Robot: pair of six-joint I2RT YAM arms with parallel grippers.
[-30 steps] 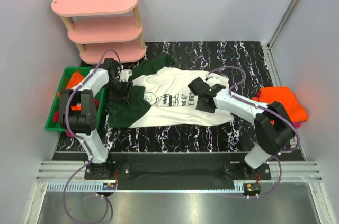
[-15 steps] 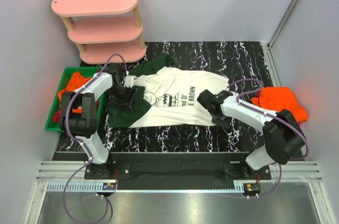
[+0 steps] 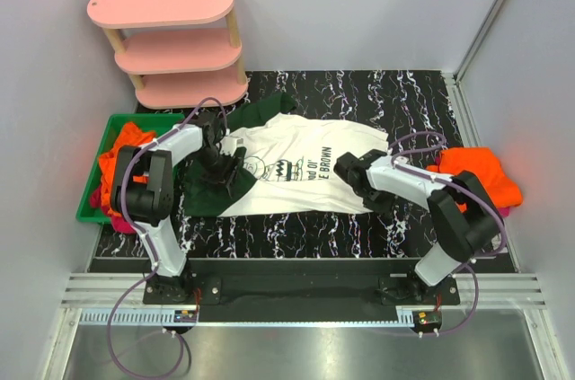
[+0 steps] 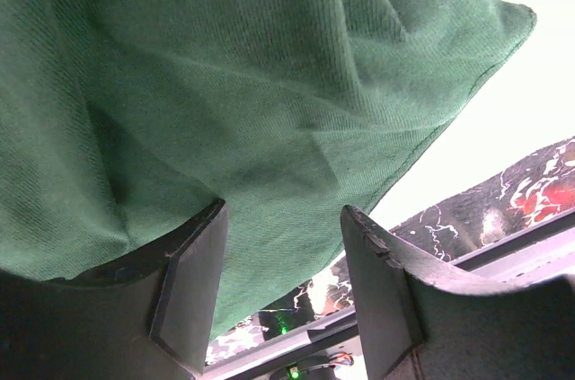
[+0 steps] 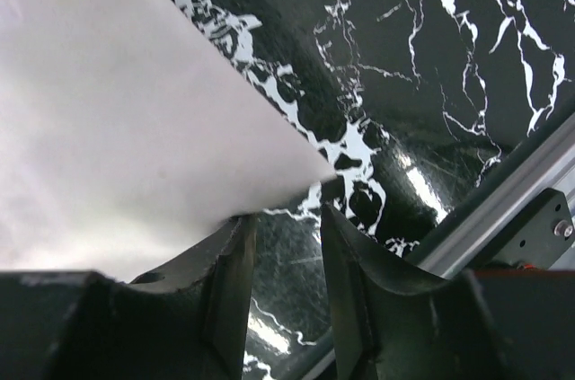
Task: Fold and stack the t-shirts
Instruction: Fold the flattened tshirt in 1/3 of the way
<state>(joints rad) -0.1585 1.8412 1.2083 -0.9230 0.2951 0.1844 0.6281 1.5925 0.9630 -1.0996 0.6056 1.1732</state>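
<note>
The left arm [image 3: 175, 142] reaches inward; the left tool [image 4: 283, 214] stands fairly wide, the green sleeve [image 4: 225, 83] sagging between its fingers (not pinched). The white t-shirt [image 3: 305, 196] lies flat on the tabletop [image 3: 359, 92], long axis left-right, collar leftward. The right arm [image 3: 409, 178] stretches low; the right tool [image 5: 287, 216], narrowly parted, meets the hem corner [image 5: 301, 169].

Bright even light; white t-shirt [image 5: 117, 119] slightly blurred close up.

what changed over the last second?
Right gripper moved off the shirt's lettering to its near right corner. Left gripper crept right over the green sleeve. Neither visibly grips cloth. Shirt, orange pile and bin stayed put.
</note>
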